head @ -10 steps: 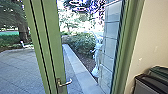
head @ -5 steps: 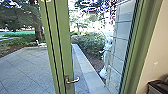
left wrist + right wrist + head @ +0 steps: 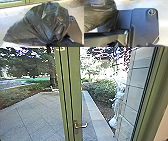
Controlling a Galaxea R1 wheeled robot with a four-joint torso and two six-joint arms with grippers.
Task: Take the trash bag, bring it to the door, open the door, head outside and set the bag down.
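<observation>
The black trash bag (image 3: 41, 23) looms large in the left wrist view, its gathered neck bunched at my left gripper (image 3: 50, 44), which is shut on it. Part of the bag (image 3: 99, 15) also appears in the right wrist view, beside the robot's dark base. In the head view the green-framed glass door (image 3: 72, 92) stands ahead, with a metal lever handle (image 3: 81, 126) on its upright. Whether the door is closed or ajar, I cannot tell.
Beyond the glass lies a paved yard (image 3: 37, 114), with a low stone kerb (image 3: 96, 114) and bushes (image 3: 102, 92). A pale statue (image 3: 117, 105) stands beside a tiled wall (image 3: 136, 89). The green door frame (image 3: 147, 104) rises at the right.
The head camera has turned left, bringing the door upright nearer the middle and showing more of the yard. The bins at the lower right have left the head view.
</observation>
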